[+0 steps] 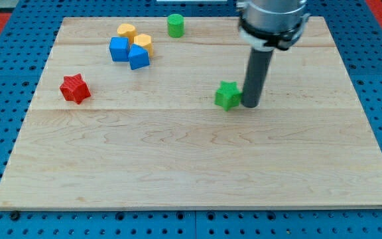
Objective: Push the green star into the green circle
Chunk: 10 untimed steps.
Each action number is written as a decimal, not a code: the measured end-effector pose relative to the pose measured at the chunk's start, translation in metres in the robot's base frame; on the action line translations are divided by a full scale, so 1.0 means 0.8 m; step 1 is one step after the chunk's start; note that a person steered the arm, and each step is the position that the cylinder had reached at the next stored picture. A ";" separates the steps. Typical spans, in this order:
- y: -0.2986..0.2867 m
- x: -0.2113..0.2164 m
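Green star (pixel 227 95) near table (pixel 178 172) centre, my tip (pixel 251 105) touching its right side. No hand: bare rod. Push step under way; next shove far-leftward toward green circle (pixel 175 25) at far edge.

Pale smooth-grained wooden board (pixel 197 166)

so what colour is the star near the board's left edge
Red: the red star, clearest in the camera view.

Bright even light, soft short shadows, sharp focus throughout
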<state>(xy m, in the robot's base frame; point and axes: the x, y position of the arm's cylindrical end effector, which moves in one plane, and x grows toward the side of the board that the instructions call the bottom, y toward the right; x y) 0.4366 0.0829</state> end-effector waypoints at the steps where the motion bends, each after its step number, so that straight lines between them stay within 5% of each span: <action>1: -0.062 -0.027; 2: -0.029 0.009; 3: -0.073 0.009; 5: -0.071 -0.112; 6: -0.008 -0.090; 8: -0.130 -0.069; 10: -0.143 -0.181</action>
<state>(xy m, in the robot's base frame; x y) 0.2916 -0.0314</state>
